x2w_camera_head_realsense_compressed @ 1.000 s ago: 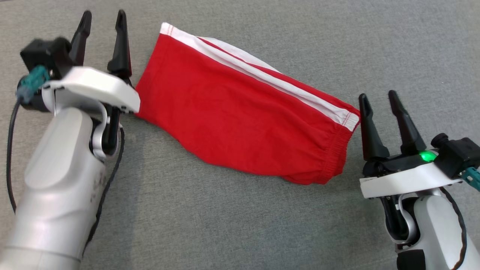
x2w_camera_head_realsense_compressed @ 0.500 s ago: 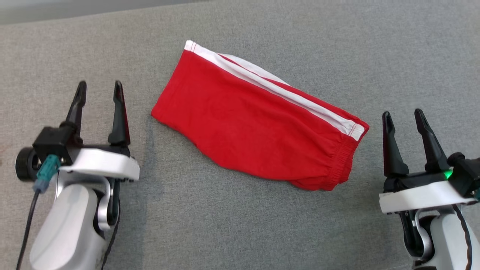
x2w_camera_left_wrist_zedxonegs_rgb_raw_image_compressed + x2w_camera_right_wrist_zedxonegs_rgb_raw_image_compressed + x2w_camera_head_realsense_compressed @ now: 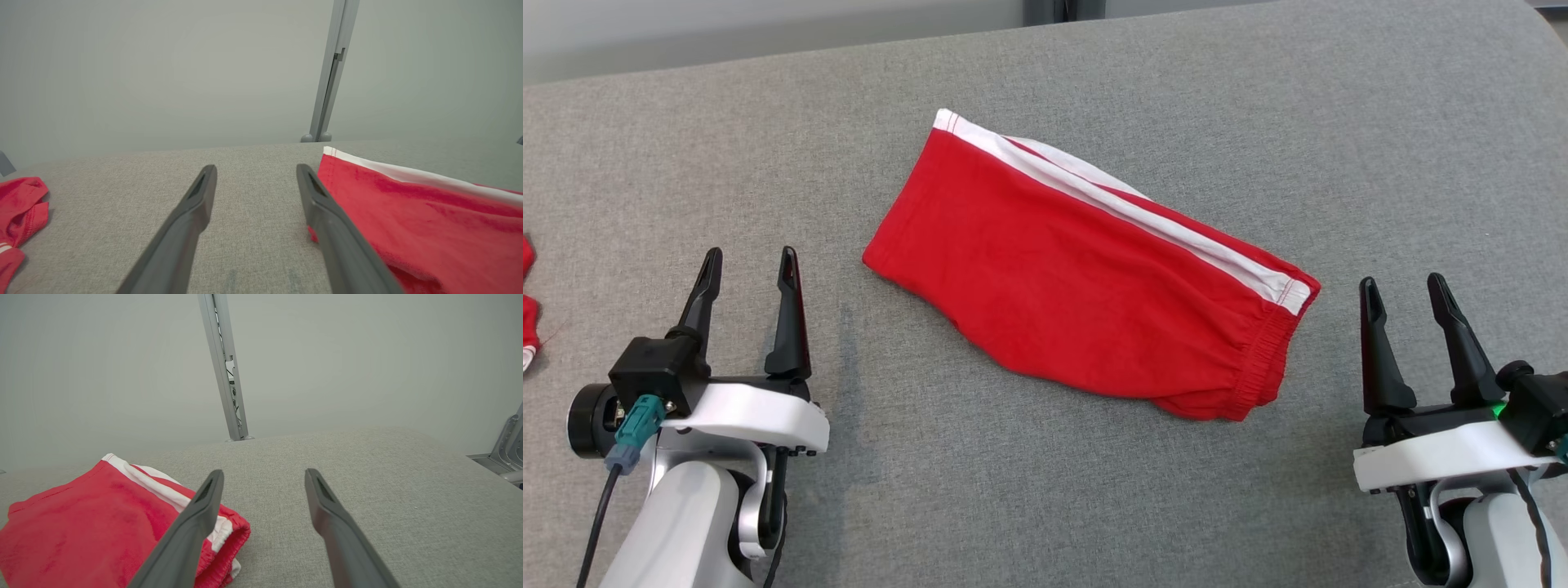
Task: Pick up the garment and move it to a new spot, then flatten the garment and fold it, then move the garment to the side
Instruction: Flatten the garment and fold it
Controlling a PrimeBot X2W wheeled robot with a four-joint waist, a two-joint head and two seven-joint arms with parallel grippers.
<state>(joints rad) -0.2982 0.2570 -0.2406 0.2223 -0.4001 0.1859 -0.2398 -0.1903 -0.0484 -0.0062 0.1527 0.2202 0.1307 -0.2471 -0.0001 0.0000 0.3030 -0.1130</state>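
Now the folded red garment [image 3: 1086, 294] lies flat on the grey padded surface [image 3: 1045, 506], between two empty grippers.

The garment sits slantwise near the middle, with its white-striped edge toward the far side and its elastic waistband end at the lower right. The left gripper [image 3: 750, 255] stands to its lower left, fingers spread wide with nothing between them. In the left wrist view one finger overlaps the garment's near corner, though whether it touches the cloth cannot be told from that angle. The right gripper [image 3: 1402, 280] stands just beside the waistband end, fingers likewise spread and holding nothing. A second piece of red cloth [image 3: 527, 318] pokes in at the surface's left edge, well apart from the garment. A grey metal post [image 3: 224, 367] rises behind the far edge.
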